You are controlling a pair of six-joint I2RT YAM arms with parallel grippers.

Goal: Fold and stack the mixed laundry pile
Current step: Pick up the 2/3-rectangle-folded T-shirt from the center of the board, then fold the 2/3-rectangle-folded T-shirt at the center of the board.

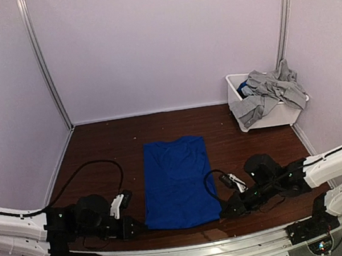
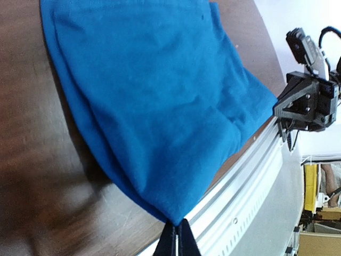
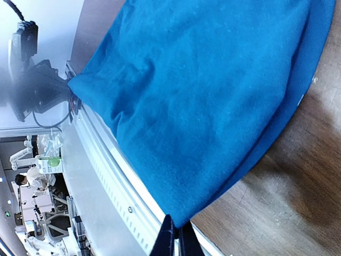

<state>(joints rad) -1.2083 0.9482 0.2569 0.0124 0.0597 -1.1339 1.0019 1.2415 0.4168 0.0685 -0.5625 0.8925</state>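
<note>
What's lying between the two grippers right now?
The blue shirt: its near edge spans from the left gripper to the right gripper, each shut on a corner. The top view shows it.

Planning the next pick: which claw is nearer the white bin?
Right. The right claw, gripping the blue shirt at its near right corner, is on the side of the white bin; the left claw, at the near left corner, is farther away.

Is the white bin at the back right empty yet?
No, grey garments are heaped in the white bin and hang over its rim.
</note>
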